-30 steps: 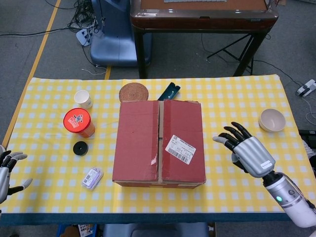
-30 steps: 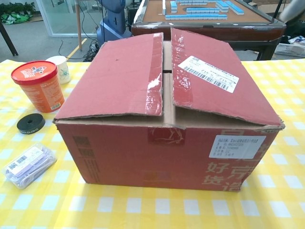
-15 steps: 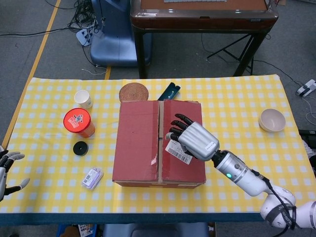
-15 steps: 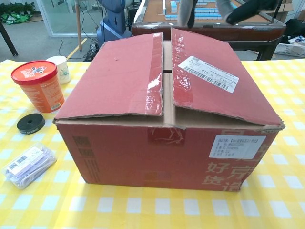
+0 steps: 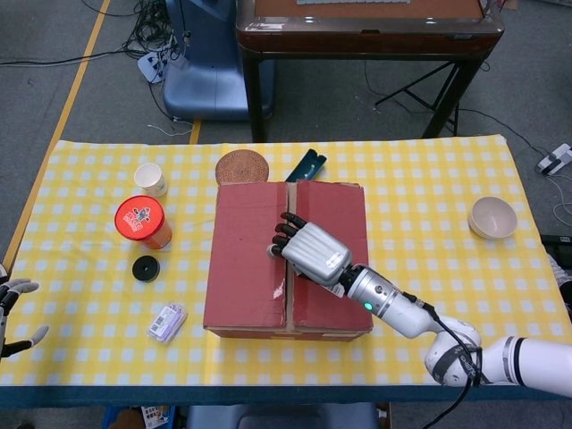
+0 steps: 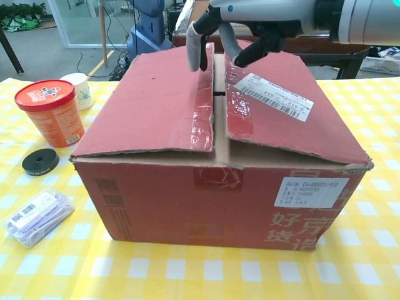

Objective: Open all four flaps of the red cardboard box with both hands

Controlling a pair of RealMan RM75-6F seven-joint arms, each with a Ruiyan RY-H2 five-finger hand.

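Observation:
The red cardboard box (image 5: 286,259) stands mid-table with both top flaps lying nearly flat, a narrow gap along its centre seam (image 6: 217,112). A white shipping label (image 6: 272,95) sits on the right flap. My right hand (image 5: 308,250) hovers over the seam, fingers spread and pointing down toward the gap, holding nothing; in the chest view the right hand (image 6: 231,31) shows above the box's far edge. My left hand (image 5: 13,313) stays open at the table's left edge, far from the box.
Left of the box stand an orange tub (image 5: 141,222), a paper cup (image 5: 150,179), a black disc (image 5: 146,267) and a small plastic packet (image 5: 167,322). A woven coaster (image 5: 242,166) and dark packet (image 5: 306,164) lie behind it. A bowl (image 5: 492,216) sits far right.
My right hand has swept left from the table's right side, across the right flap, to the centre seam. The left hand has shifted slightly at the left edge. The box has not moved.

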